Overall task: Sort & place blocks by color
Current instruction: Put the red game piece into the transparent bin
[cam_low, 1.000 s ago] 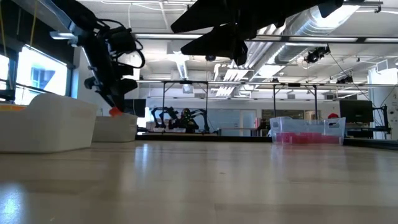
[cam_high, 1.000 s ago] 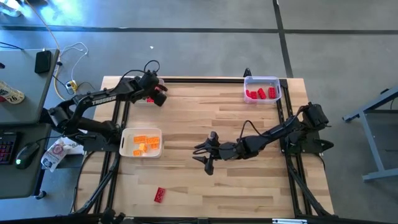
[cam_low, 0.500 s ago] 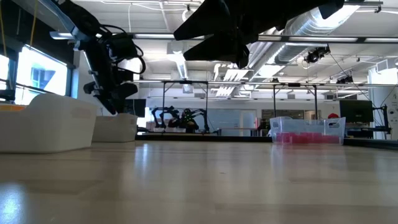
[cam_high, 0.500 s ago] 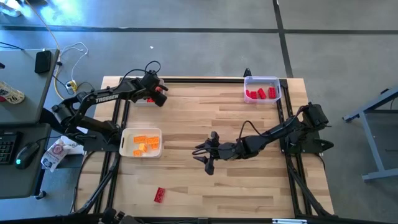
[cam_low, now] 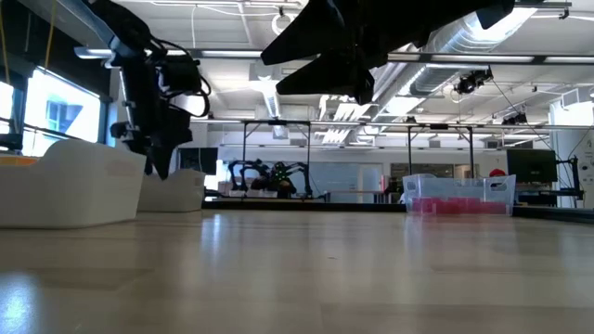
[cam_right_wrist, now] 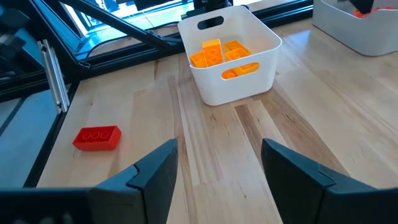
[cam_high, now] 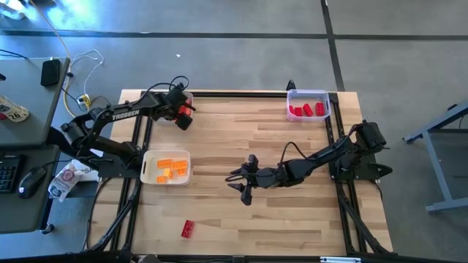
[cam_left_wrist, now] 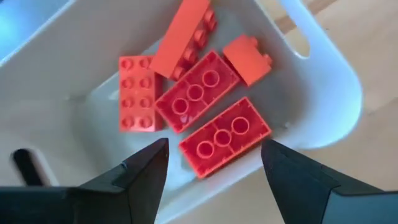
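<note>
My left gripper (cam_high: 182, 115) hangs open and empty over a white tray (cam_left_wrist: 329, 106) at the table's far left. Several orange-red bricks (cam_left_wrist: 196, 93) lie on the tray's floor, below and between the spread fingers (cam_left_wrist: 214, 149). My right gripper (cam_high: 241, 184) is open and empty above the middle of the table, clear of everything; its wrist view (cam_right_wrist: 217, 149) looks toward the left edge. A single red brick (cam_high: 188, 229) lies flat on the table near the front edge and also shows in the right wrist view (cam_right_wrist: 96, 137).
A white tray (cam_high: 146, 166) holding yellow-orange bricks (cam_right_wrist: 217, 51) stands at the left edge. A clear tray (cam_high: 308, 93) with red bricks (cam_high: 306, 109) stands at the far right corner. Bare wood lies between them. Black frame rails run along both sides.
My left gripper has shifted a little toward the table's left edge, over the far white tray. An orange brick that showed at its fingertips in the low view a second ago no longer shows there. My right arm has kept still.
</note>
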You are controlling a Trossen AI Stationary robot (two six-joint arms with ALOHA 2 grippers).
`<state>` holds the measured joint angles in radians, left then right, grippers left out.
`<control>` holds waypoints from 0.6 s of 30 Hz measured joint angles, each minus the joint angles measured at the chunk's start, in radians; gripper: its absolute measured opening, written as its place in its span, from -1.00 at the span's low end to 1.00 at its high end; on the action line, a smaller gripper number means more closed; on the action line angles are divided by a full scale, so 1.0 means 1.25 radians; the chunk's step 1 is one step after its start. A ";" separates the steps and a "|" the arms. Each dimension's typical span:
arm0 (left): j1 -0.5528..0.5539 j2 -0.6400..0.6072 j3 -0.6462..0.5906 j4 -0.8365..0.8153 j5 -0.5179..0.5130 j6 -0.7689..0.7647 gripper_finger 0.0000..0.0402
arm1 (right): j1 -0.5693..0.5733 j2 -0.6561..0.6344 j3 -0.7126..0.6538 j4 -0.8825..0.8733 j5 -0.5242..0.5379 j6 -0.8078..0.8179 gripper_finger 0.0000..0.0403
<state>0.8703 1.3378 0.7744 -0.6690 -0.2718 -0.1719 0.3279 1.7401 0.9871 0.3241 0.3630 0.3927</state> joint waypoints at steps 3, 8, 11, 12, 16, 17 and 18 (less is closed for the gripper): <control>-0.002 0.000 0.045 -0.072 0.000 -0.001 0.20 | 0.000 0.000 0.000 0.000 0.000 0.000 0.08; -0.021 -0.001 0.127 -0.202 0.000 -0.022 0.21 | 0.000 0.000 0.000 0.000 0.000 0.000 0.08; -0.053 -0.006 0.149 -0.263 0.007 -0.067 0.21 | 0.004 0.000 0.000 0.000 0.000 0.000 0.08; -0.068 -0.013 0.149 -0.278 0.012 -0.081 0.21 | 0.005 0.000 0.000 0.000 0.000 0.000 0.08; -0.135 -0.039 0.149 -0.326 0.062 -0.128 0.21 | 0.012 0.000 0.000 -0.006 0.000 -0.007 0.08; -0.154 -0.048 0.149 -0.336 0.071 -0.139 0.21 | 0.013 0.000 0.000 -0.007 0.000 -0.007 0.08; -0.175 -0.059 0.149 -0.346 0.077 -0.152 0.21 | 0.013 0.000 0.000 -0.010 0.000 -0.007 0.08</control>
<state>0.6510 1.2644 0.9604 -1.1011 -0.1752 -0.3617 0.3439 1.7401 0.9871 0.3121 0.3630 0.3841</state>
